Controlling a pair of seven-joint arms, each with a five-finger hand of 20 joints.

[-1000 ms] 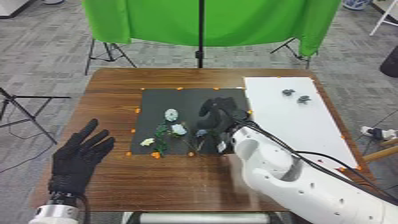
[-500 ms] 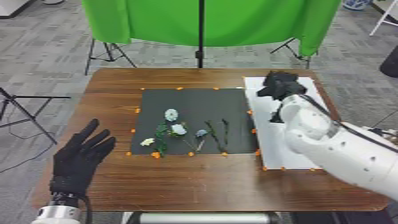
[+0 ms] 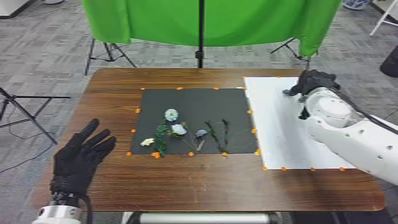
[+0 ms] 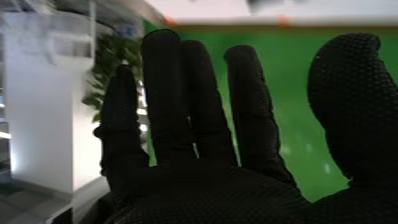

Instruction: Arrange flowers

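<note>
In the head view my right hand (image 3: 316,81) is over the far right part of the white sheet (image 3: 280,125), next to a small dark grey flower head (image 3: 288,92). The right wrist view shows this hand (image 4: 213,190) open, fingers straight and nothing held. On the black mat (image 3: 213,102) lie a pale blue bloom (image 3: 171,115), a whitish bloom (image 3: 178,129), a small cream flower (image 3: 147,142) and a small bluish flower (image 3: 202,133), with green leaves and thin stems. Two dark stems (image 3: 225,135) lie beside them. My left hand (image 3: 78,162) is open at the table's left.
Orange markers (image 3: 155,155) line the edges of the mat and sheet. The brown table (image 3: 187,182) extends in front of them. Beyond its far edge hang a green cloth (image 3: 160,22) and a black stand (image 3: 200,52).
My right hand has moved from above the black mat to the far right of the white sheet, uncovering the two dark stems. The left hand has stayed where it was.
</note>
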